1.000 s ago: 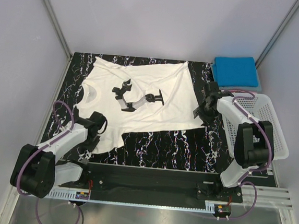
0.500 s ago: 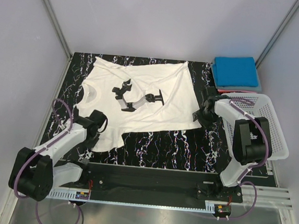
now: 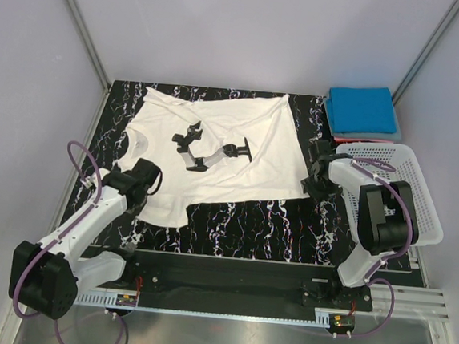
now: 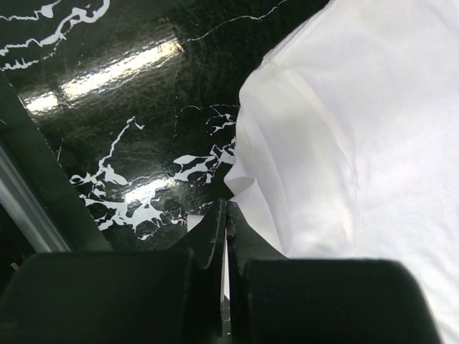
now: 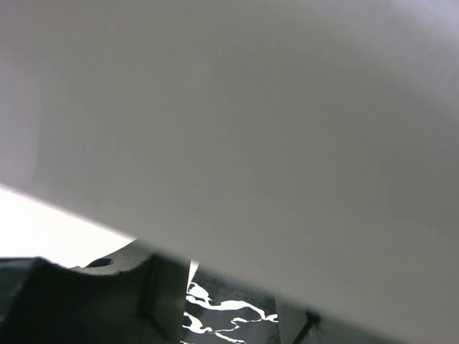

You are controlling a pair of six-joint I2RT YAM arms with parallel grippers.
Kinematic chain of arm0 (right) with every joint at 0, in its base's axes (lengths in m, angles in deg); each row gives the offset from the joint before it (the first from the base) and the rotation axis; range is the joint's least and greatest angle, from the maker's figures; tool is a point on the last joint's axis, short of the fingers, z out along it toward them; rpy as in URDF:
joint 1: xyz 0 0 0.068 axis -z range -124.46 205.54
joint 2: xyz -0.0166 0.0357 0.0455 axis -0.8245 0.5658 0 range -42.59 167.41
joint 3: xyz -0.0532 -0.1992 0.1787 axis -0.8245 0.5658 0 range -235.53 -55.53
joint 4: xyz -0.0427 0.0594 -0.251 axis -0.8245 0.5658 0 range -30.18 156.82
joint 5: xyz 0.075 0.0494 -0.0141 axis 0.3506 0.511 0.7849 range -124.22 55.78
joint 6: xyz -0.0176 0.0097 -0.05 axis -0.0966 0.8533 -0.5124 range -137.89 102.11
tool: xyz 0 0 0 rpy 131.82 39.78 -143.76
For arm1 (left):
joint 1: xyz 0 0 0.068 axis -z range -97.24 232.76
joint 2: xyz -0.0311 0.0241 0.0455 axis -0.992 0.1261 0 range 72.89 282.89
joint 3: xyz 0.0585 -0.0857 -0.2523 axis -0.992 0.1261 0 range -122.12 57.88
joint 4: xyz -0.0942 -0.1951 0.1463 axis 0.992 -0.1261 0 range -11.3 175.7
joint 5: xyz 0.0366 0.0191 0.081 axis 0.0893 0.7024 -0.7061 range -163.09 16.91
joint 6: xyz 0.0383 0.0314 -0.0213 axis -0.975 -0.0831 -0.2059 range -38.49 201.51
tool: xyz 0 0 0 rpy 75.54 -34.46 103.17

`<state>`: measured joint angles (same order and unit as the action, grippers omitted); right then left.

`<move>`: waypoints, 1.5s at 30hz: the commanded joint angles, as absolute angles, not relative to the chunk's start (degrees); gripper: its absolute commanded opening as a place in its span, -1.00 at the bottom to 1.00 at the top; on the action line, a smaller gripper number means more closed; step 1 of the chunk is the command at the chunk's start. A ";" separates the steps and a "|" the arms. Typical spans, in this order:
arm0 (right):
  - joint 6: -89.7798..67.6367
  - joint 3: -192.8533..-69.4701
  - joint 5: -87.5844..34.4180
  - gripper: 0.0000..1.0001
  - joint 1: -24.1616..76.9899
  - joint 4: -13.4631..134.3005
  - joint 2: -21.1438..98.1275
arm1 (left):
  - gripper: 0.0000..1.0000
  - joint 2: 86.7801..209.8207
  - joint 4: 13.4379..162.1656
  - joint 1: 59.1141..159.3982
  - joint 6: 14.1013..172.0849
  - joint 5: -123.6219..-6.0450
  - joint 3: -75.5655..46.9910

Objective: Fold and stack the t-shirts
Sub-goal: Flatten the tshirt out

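Note:
A white t-shirt with a black chest print lies spread on the black marbled table. My left gripper sits at its near-left sleeve. In the left wrist view the gripper is shut, with a thin edge of the white shirt pinched between the jaws. My right gripper is at the shirt's near-right hem corner. In the right wrist view the blurred basket side covers most of the frame and hides the fingertips. The finger bases stand apart with marble showing between them. A folded bright blue shirt lies on a red one at the back right.
A white lattice basket stands at the right edge, close beside the right arm. Metal frame posts rise at the back corners. A rail runs along the near edge of the table.
My left gripper has lifted and moved slightly back, drawing the near-left sleeve in with it. My right gripper has come nearer along the shirt's right edge to the hem corner.

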<state>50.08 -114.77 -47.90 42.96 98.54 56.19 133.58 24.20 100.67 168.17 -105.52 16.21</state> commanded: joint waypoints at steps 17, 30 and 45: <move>41.02 -117.84 -57.52 -1.00 42.80 95.95 43.30 | -1.00 130.29 28.45 100.95 157.65 -113.09 5.59; 21.14 -143.49 -49.09 -1.00 42.88 99.73 25.27 | -1.00 125.79 41.49 102.00 131.28 -102.55 -32.14; 18.68 -178.60 -41.11 -1.00 42.88 105.76 30.24 | -1.00 145.84 32.98 101.57 122.56 -93.05 -71.05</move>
